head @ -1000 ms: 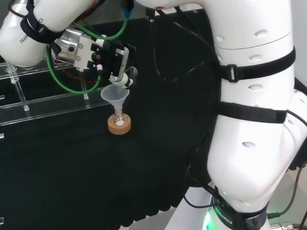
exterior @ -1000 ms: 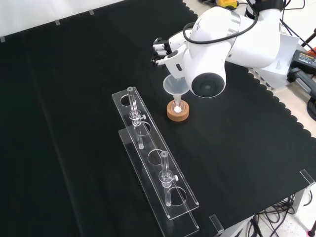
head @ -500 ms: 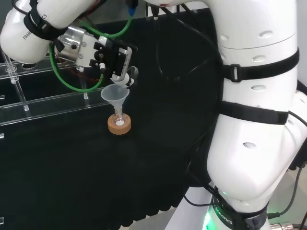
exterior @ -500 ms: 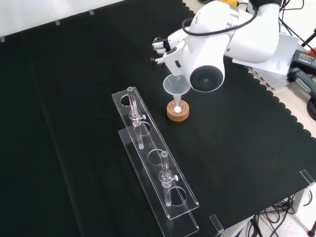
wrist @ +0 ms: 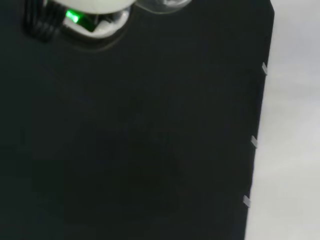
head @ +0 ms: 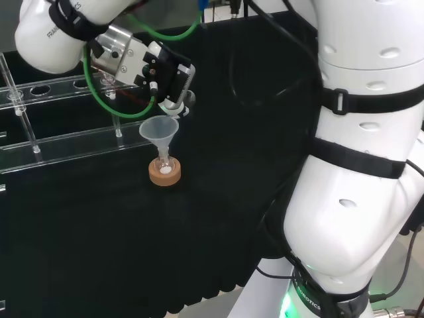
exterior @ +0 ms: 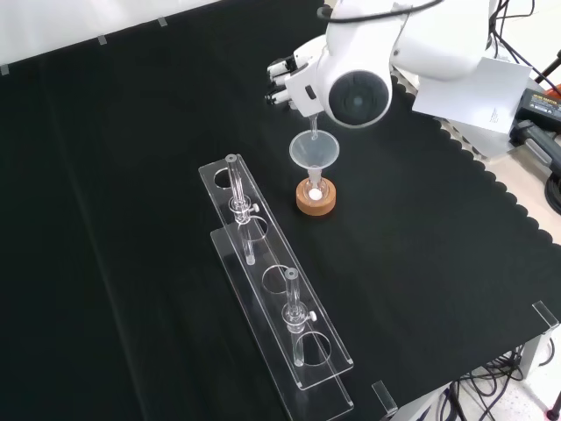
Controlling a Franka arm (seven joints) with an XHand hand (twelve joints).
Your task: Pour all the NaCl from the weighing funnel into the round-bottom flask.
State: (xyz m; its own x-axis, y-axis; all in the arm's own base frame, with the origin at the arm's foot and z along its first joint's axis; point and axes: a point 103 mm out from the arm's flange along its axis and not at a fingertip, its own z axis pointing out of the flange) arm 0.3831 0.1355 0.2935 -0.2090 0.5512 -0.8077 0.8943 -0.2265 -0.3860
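**Hand above the funnel, white powder in the flask**

While the black cloth (exterior: 131, 175) covers the whole bench, the arm's white links (head: 358, 165) take up the right of the head view. In the front view a clear rack (exterior: 302, 373) lies lengthwise across the middle of the cloth, with its lower plate running beneath the upper one; two thin glass tubes stand upright in it, and the other round holes that can be seen are empty.

Just to the right of the rack in the front view, a cork ring (exterior: 316, 201) sits on the cloth and carries a small round-bottom flask (exterior: 315, 187). White powder (head: 163, 169) lies in the bottom of the flask. A clear funnel (head: 158, 130) stands upright with its stem down in the flask's neck; its cone looks empty.

The hand (head: 169, 78) is above and just behind the funnel in the head view, apart from the cone's rim. It holds a small clear glass piece, the weighing funnel (head: 185, 100), at its lower edge over the cone, fingers curled round it. Whether any powder is left in that piece cannot be told.
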